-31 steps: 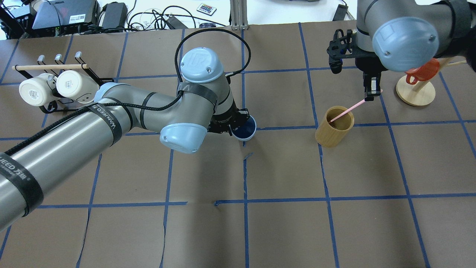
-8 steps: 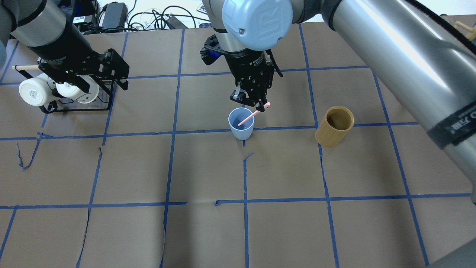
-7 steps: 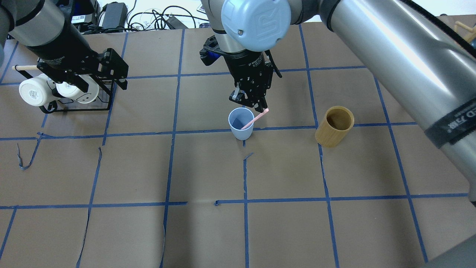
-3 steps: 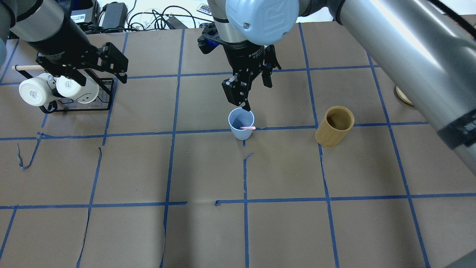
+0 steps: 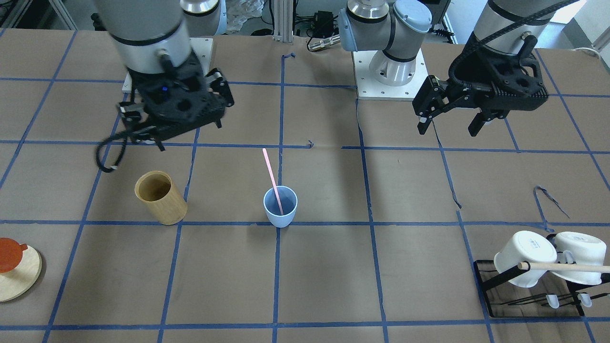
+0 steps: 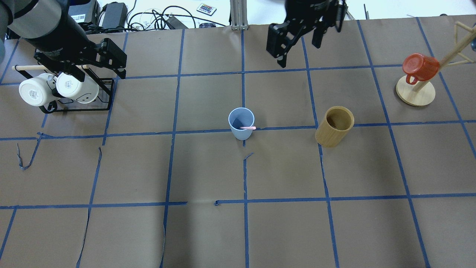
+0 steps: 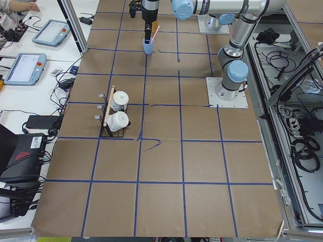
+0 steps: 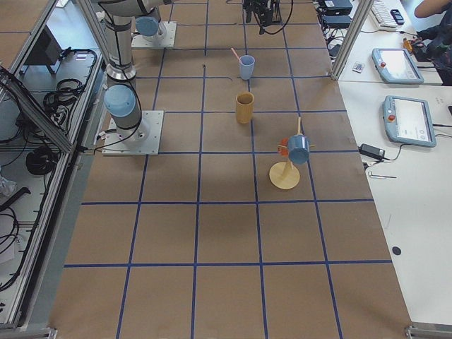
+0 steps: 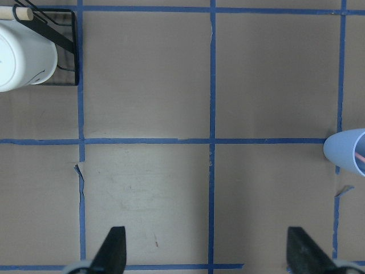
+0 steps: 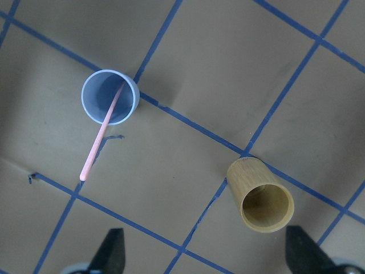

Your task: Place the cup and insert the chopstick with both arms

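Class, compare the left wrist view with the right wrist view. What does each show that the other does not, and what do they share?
Only the left wrist view: a white mug on a black rack with a wooden rod, top left.
Only the right wrist view: the bamboo holder, upright and empty, and the full length of the pink chopstick, leaning out over the rim.
Both: the blue cup holding the chopstick, cut off at the left wrist view's right edge; taped brown paper; and an open hand at the bottom, the left hand and the right hand.
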Action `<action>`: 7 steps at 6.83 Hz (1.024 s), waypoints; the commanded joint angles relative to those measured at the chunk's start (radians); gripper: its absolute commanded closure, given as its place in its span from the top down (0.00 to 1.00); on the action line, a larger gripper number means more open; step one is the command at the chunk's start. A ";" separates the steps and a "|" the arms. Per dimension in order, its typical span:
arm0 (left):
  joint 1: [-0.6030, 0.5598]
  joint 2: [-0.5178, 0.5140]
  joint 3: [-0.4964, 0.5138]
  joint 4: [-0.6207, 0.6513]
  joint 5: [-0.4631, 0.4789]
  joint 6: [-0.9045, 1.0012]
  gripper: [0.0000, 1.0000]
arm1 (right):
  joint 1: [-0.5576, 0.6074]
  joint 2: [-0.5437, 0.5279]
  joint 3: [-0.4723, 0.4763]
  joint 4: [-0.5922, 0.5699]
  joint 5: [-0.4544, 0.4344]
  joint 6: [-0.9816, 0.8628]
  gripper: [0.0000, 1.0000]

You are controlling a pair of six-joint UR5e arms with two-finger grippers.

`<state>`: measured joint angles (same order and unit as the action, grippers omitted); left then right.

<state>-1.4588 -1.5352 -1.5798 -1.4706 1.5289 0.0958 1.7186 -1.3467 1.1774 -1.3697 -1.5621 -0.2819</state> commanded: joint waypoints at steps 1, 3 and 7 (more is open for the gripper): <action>0.000 0.007 0.001 0.004 -0.003 -0.002 1.00 | -0.096 -0.128 0.148 -0.073 0.021 0.151 1.00; -0.002 -0.002 -0.003 0.024 -0.009 -0.007 1.00 | -0.135 -0.237 0.324 -0.187 0.019 0.171 1.00; 0.000 0.009 0.003 0.041 -0.004 -0.005 1.00 | -0.174 -0.275 0.338 -0.063 -0.024 0.175 1.00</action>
<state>-1.4589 -1.5277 -1.5780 -1.4421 1.5267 0.0909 1.5472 -1.6188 1.5136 -1.4569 -1.5686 -0.1079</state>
